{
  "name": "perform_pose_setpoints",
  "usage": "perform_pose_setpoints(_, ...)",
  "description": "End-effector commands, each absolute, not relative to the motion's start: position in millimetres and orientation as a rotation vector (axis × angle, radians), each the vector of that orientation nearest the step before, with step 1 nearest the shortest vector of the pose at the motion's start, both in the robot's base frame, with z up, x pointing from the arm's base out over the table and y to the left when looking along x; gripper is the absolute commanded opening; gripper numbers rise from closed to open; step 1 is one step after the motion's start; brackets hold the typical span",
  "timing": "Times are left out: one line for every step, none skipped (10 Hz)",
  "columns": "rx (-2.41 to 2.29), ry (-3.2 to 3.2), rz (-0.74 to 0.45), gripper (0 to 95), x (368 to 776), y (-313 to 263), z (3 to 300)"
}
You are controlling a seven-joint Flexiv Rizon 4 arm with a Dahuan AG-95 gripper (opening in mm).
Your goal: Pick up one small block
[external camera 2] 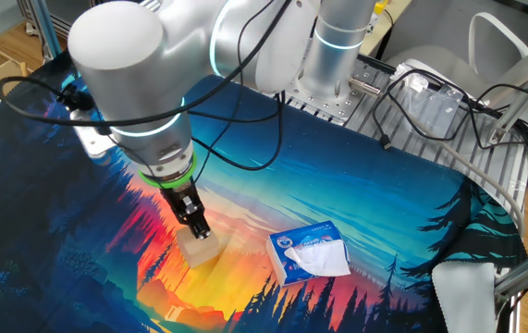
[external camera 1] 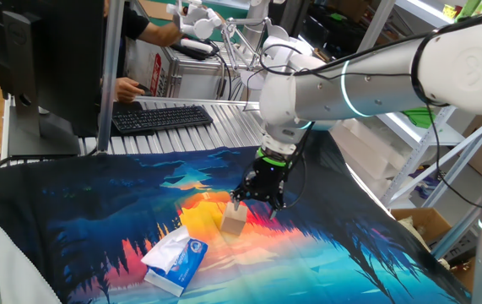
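The small block [external camera 1: 234, 221] is a light-tan wooden cube resting on the colourful mat, near its middle. It also shows in the other fixed view [external camera 2: 200, 250]. My gripper [external camera 1: 257, 203] hangs just above the block, pointing down, with its black fingers [external camera 1: 237, 200] spread apart and nothing between them. In the other fixed view the gripper [external camera 2: 196, 228] stands right over the block's top, and I cannot tell whether a fingertip touches it.
A white-and-blue tissue pack [external camera 1: 176, 260] lies on the mat close to the block; it also shows in the other fixed view [external camera 2: 310, 254]. A black keyboard [external camera 1: 160, 118] and a person's hand [external camera 1: 127, 87] are at the far edge. Cables [external camera 2: 430, 102] lie on the metal rack.
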State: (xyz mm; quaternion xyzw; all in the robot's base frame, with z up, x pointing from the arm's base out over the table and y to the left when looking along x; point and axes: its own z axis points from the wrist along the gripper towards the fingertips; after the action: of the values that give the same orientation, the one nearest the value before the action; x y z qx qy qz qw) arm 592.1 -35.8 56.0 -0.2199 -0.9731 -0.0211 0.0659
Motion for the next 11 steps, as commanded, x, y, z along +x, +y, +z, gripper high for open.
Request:
perform_pose_setpoints(-0.629, -2.944, -0.048, 95.0, 593.2, -36.6, 56.2)
perform_pose_setpoints(-0.627, -2.949, -0.024, 95.0, 593.2, -36.6, 56.2)
perform_pose_setpoints(-0.636, -2.947, -0.024, 95.0, 593.2, -36.6, 56.2)
perform_pose_setpoints(-0.644, -2.946, -0.023, 95.0, 593.2, -36.6, 56.2)
perform_pose_setpoints(-0.649, -2.945, -0.022, 95.0, 593.2, -36.6, 56.2)
perform_pose_setpoints(-0.654, -2.943, -0.024, 95.0, 593.2, -36.6, 56.2)
perform_pose_setpoints(-0.652, -2.944, -0.024, 95.0, 593.2, -36.5, 56.2)
perform_pose_setpoints(-0.651, -2.945, -0.023, 95.0, 593.2, -36.4, 56.2)
perform_pose_setpoints(-0.65, -2.944, -0.024, 95.0, 593.1, -35.9, 56.1)
perform_pose_setpoints(-0.658, -2.945, -0.021, 95.0, 593.4, -31.8, 54.3)
perform_pose_setpoints(-0.674, -2.951, -0.014, 95.0, 593.9, -25.6, 51.2)
